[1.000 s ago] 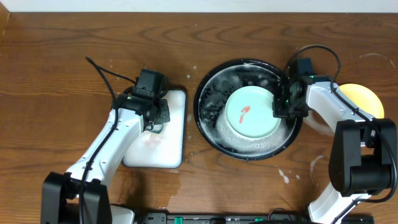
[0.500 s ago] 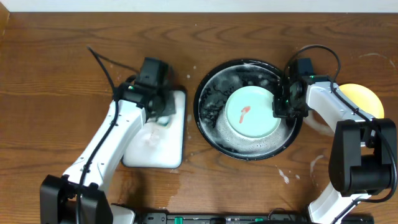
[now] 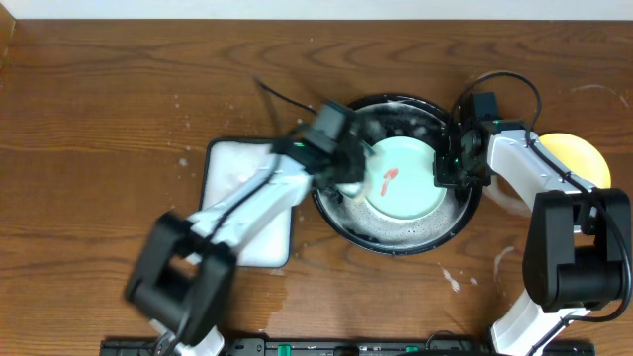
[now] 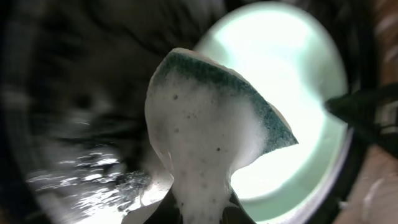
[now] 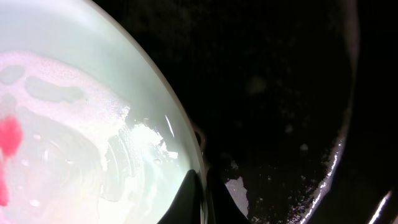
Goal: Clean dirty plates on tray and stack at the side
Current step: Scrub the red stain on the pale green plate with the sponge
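my left gripper [image 4: 202, 214] pinches one soapy sponge [image 4: 208, 118]; right gripper [image 5: 200, 199] clamped on rim of one mint plate [image 3: 401, 183] in one black tray [image 3: 396, 240]; one yellow plate [image 3: 582, 153] outside.

Left pincer [image 3: 346, 176] with sponge [image 4: 211, 124] blocks the left of your tray [image 3: 396, 248]; right pincer [image 3: 441, 174] clamps the plate [image 3: 407, 193] at its right edge. You can pass over the surface [image 3: 99, 119] far left.

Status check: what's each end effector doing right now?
Left end effector: closed, holding the soapy sponge.
Right end effector: closed, pinching the rim of the mint-green plate.
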Available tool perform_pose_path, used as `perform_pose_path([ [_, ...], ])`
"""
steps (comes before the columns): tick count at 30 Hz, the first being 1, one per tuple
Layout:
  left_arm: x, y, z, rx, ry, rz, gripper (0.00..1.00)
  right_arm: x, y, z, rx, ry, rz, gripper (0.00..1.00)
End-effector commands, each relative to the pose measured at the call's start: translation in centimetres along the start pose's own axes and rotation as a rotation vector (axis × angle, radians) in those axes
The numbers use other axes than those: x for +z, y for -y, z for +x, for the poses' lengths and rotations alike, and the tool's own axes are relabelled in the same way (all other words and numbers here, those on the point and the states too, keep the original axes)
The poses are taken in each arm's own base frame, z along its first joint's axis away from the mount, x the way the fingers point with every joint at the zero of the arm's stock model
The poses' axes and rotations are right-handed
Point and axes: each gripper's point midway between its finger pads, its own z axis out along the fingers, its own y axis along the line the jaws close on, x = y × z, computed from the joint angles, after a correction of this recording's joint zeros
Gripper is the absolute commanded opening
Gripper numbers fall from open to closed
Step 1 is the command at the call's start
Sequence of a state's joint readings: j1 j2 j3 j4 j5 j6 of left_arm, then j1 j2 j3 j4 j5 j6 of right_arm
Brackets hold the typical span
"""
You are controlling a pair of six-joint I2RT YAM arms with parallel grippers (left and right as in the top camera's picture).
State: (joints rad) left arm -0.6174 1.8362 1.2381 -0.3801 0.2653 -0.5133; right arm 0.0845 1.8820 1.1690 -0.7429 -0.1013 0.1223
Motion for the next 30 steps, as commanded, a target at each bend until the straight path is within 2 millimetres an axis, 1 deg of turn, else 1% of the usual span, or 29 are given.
perform_pose_path([
  [1, 1.5, 2.2, -0.9, 0.021, 0.014, 0.001, 0.07, -0.4, 0.2, 0.2, -0.013, 0.006, 0.027, 0.01],
  [4, 3.7, 3.4, -0.4, 0.046, -0.013, 0.001, 0.07, -0.4, 0.0, 0.2, -0.013, 0.005, 0.019, 0.01],
  [6, 5.2, 3.5, 0.1, 0.041, -0.028, -0.001, 0.08, -0.4, -0.1, 0.2, -0.012, 0.004, 0.012, 0.01],
  [9, 7.5, 3.2, 1.2, 0.010, -0.057, -0.010, 0.07, -0.4, -0.1, 0.2, -0.012, 0.005, 0.013, 0.01],
  [12, 9.1, 3.5, 2.6, -0.009, -0.107, 0.016, 0.08, -0.4, -0.1, 0.2, -0.013, 0.004, 0.013, 0.01],
  [14, 9.3, 3.5, 3.1, -0.020, -0.129, 0.024, 0.07, -0.4, -0.1, 0.2, -0.013, 0.004, 0.013, 0.01],
  [16, 9.1, 3.4, 3.1, -0.022, -0.132, 0.016, 0.07, -0.4, -0.1, 0.2, -0.012, 0.004, 0.013, 0.01],
  [18, 9.0, 3.7, 2.6, -0.022, -0.119, 0.023, 0.08, -0.4, -0.1, 0.2, -0.013, 0.005, 0.013, 0.01],
  [20, 8.8, 4.1, 1.6, -0.015, -0.085, 0.021, 0.07, -0.4, -0.1, 0.2, -0.012, 0.004, 0.013, 0.01],
  [23, 8.8, 5.4, -0.1, 0.001, -0.019, 0.071, 0.07, -0.4, -0.1, 0.2, -0.012, 0.005, 0.013, 0.01],
  [25, 8.8, 6.0, -0.7, -0.009, 0.006, 0.093, 0.07, -0.4, -0.1, 0.2, -0.013, 0.003, 0.013, 0.01],
  [27, 9.0, 5.9, -0.6, -0.049, 0.003, 0.091, 0.08, -0.4, -0.1, 0.2, -0.012, 0.003, 0.013, 0.01],
  [30, 9.9, 5.5, 0.4, -0.073, -0.040, 0.090, 0.07, -0.4, -0.1, 0.2, -0.012, 0.003, 0.012, 0.01],
])
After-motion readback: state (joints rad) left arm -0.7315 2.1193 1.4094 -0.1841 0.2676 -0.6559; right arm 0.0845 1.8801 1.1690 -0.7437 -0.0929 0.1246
